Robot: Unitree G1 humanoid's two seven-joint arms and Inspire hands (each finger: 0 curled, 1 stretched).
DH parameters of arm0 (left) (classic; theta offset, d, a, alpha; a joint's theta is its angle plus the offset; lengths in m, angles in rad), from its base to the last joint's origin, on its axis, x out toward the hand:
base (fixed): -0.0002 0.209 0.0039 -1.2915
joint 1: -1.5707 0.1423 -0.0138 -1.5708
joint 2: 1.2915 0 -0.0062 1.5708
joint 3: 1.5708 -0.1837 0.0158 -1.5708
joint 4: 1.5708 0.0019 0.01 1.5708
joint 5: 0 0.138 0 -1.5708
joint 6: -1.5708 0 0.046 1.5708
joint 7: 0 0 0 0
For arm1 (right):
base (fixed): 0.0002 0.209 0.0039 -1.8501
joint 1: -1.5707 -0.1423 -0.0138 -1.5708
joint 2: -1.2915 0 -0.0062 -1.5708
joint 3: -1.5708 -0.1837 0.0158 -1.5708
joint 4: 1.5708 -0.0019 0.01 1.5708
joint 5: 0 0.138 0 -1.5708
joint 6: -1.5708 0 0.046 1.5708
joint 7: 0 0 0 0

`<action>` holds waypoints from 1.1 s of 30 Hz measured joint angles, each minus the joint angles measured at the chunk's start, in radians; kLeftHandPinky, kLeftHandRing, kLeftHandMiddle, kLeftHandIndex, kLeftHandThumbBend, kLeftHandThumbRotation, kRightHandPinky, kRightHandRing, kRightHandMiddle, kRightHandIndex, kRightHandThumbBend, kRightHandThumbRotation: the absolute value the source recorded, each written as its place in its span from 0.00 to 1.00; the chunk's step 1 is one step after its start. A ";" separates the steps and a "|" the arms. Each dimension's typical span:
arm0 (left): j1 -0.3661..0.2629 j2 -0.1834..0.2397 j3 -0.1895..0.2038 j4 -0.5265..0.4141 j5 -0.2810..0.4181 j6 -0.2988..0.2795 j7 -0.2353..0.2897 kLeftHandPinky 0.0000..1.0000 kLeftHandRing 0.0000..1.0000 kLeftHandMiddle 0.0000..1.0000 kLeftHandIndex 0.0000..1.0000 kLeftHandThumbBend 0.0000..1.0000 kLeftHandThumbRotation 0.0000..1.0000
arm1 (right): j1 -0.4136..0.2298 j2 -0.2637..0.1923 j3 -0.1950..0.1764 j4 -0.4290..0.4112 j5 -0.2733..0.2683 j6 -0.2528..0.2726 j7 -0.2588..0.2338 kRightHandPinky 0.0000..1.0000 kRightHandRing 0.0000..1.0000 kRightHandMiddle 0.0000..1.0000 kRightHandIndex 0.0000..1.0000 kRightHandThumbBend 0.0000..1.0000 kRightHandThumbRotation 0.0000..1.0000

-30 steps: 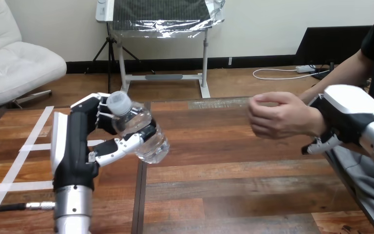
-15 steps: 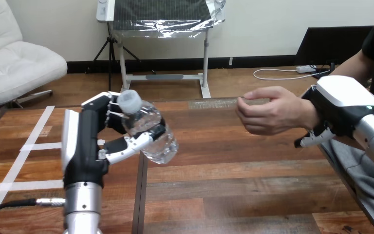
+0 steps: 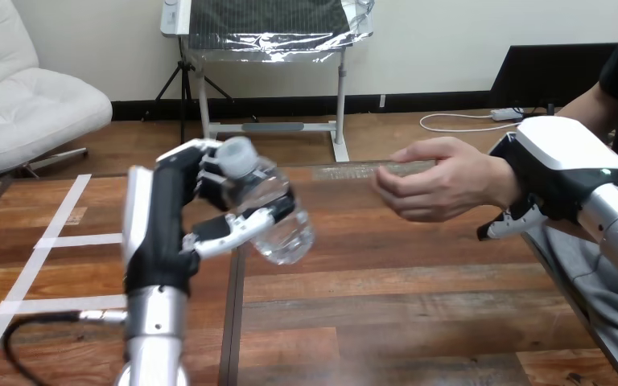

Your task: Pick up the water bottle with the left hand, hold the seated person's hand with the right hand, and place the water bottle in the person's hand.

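My left hand [image 3: 179, 211] is raised above the table's left half, its fingers and thumb curled round a clear plastic water bottle [image 3: 269, 207] that tilts with its white cap toward the upper left. The person's hand [image 3: 430, 178] hangs in the air to the right of the bottle, fingers loosely bent and opening toward it, with a gap between the two. My right hand [image 3: 549, 173] is wrapped round the person's wrist from the right; its fingers curl under the wrist.
The wooden table [image 3: 386, 305] stretches across the view, with white tape lines [image 3: 44, 241] on its left part. The person's forearm [image 3: 591, 104] comes in from the upper right.
My left hand has carried the bottle to the right and a little up. My right hand has drawn the person's hand leftward, and the person's fingers have opened. The gap between them has narrowed.
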 measured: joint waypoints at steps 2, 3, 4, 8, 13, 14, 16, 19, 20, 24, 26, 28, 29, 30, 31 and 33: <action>-0.011 -0.005 -0.004 0.000 0.000 0.006 -0.003 0.37 0.38 0.42 0.47 0.60 0.00 | 0.006 0.000 -0.005 -0.015 0.001 0.000 0.003 0.13 0.20 0.28 0.31 0.80 0.00; -0.016 -0.009 -0.006 0.000 0.000 0.009 -0.005 0.37 0.38 0.42 0.47 0.60 0.00 | 0.009 0.000 -0.007 -0.023 0.002 0.000 0.005 0.13 0.20 0.28 0.31 0.80 0.00; -0.022 -0.012 -0.010 0.000 0.000 0.012 -0.006 0.37 0.38 0.42 0.47 0.60 0.00 | 0.012 0.000 -0.010 -0.030 0.003 -0.001 0.007 0.13 0.20 0.28 0.31 0.81 0.00; -0.045 -0.021 -0.025 -0.001 0.003 0.029 -0.012 0.37 0.38 0.42 0.47 0.60 0.00 | 0.024 0.000 -0.019 -0.059 0.006 -0.005 0.014 0.13 0.20 0.28 0.30 0.81 0.00; -0.070 -0.031 -0.040 -0.001 0.013 0.047 -0.013 0.36 0.37 0.41 0.47 0.62 0.00 | 0.036 0.000 -0.030 -0.090 0.013 -0.016 0.018 0.13 0.19 0.27 0.29 0.80 0.00; -0.074 -0.033 -0.044 -0.001 0.017 0.049 -0.013 0.36 0.37 0.41 0.47 0.62 0.00 | 0.039 0.000 -0.031 -0.095 0.013 -0.020 0.018 0.13 0.19 0.27 0.29 0.80 0.00; -0.082 -0.037 -0.053 -0.001 0.023 0.053 -0.013 0.36 0.37 0.41 0.47 0.62 0.00 | 0.044 0.000 -0.034 -0.107 0.016 -0.027 0.018 0.13 0.19 0.27 0.29 0.79 0.00; -0.095 -0.045 -0.068 -0.001 0.028 0.058 -0.013 0.35 0.37 0.41 0.47 0.62 0.00 | 0.050 0.000 -0.037 -0.124 0.018 -0.028 0.024 0.14 0.20 0.27 0.29 0.79 0.00; -0.099 -0.048 -0.072 -0.001 0.030 0.059 -0.013 0.35 0.37 0.41 0.47 0.62 0.00 | 0.051 0.000 -0.037 -0.130 0.018 -0.027 0.026 0.14 0.20 0.28 0.29 0.80 0.00; -0.115 -0.063 -0.087 0.000 0.036 0.064 -0.014 0.34 0.36 0.40 0.47 0.63 0.00 | 0.055 0.000 -0.037 -0.152 0.013 -0.024 0.036 0.15 0.21 0.29 0.29 0.82 0.00; -0.124 -0.070 -0.096 0.001 0.037 0.066 -0.014 0.33 0.36 0.40 0.47 0.63 0.00 | 0.056 0.000 -0.037 -0.163 0.005 -0.023 0.041 0.15 0.21 0.29 0.30 0.83 0.00; -0.133 -0.075 -0.106 0.001 0.037 0.067 -0.014 0.33 0.36 0.40 0.47 0.63 0.00 | 0.058 0.000 -0.037 -0.175 -0.001 -0.022 0.043 0.15 0.21 0.29 0.30 0.84 0.00; -0.136 -0.077 -0.109 0.001 0.038 0.067 -0.014 0.33 0.36 0.40 0.47 0.63 0.00 | 0.058 0.000 -0.037 -0.179 -0.003 -0.023 0.043 0.15 0.21 0.29 0.30 0.85 0.00; -0.140 -0.080 -0.113 0.002 0.039 0.068 -0.014 0.33 0.36 0.40 0.47 0.63 0.00 | 0.059 0.000 -0.037 -0.184 -0.004 -0.024 0.043 0.15 0.21 0.28 0.29 0.86 0.00; -0.144 -0.084 -0.117 0.002 0.039 0.068 -0.014 0.33 0.36 0.40 0.47 0.63 0.00 | 0.060 0.000 -0.037 -0.188 -0.004 -0.025 0.043 0.15 0.21 0.28 0.29 0.86 0.00; -0.152 -0.091 -0.124 0.003 0.040 0.071 -0.014 0.33 0.36 0.40 0.47 0.62 0.00 | 0.062 0.000 -0.037 -0.195 -0.004 -0.029 0.043 0.15 0.21 0.28 0.29 0.87 0.00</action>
